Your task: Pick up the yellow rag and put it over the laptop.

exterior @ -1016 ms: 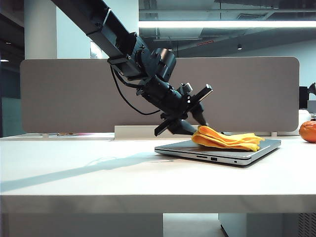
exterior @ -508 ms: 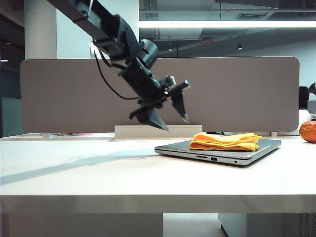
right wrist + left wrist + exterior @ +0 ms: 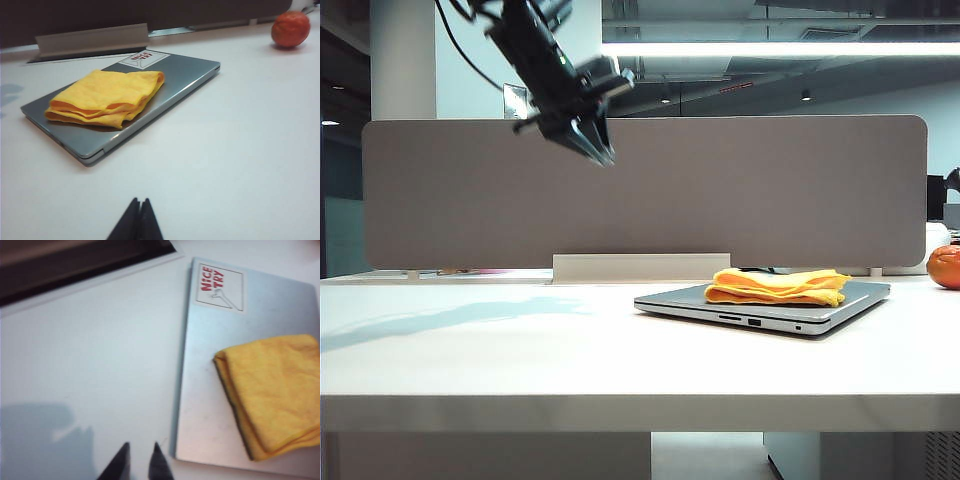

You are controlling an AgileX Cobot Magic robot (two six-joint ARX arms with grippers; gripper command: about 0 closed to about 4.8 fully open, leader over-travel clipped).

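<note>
The left gripper (image 3: pixel 592 146) hung high above the white table (image 3: pixel 520 350), empty, its black fingers (image 3: pixel 120 462) drawn to a narrow gap. Below and off to its side lay the thin silver-grey closed laptop (image 3: pixel 200 390), a white "NICE TRY" sticker (image 3: pixel 219 287) on its lid, and the folded yellow cloth rag (image 3: pixel 272 392) rested on that lid. The right gripper (image 3: pixel 137 222) sat low over the table with tips pressed together, holding nothing; the laptop lay ahead, a round orange fruit-like object (image 3: pixel 290 28) farther off.

Left end effector (image 3: pixel 588 140) raised, right end effector (image 3: pixel 139 203) low.
</note>
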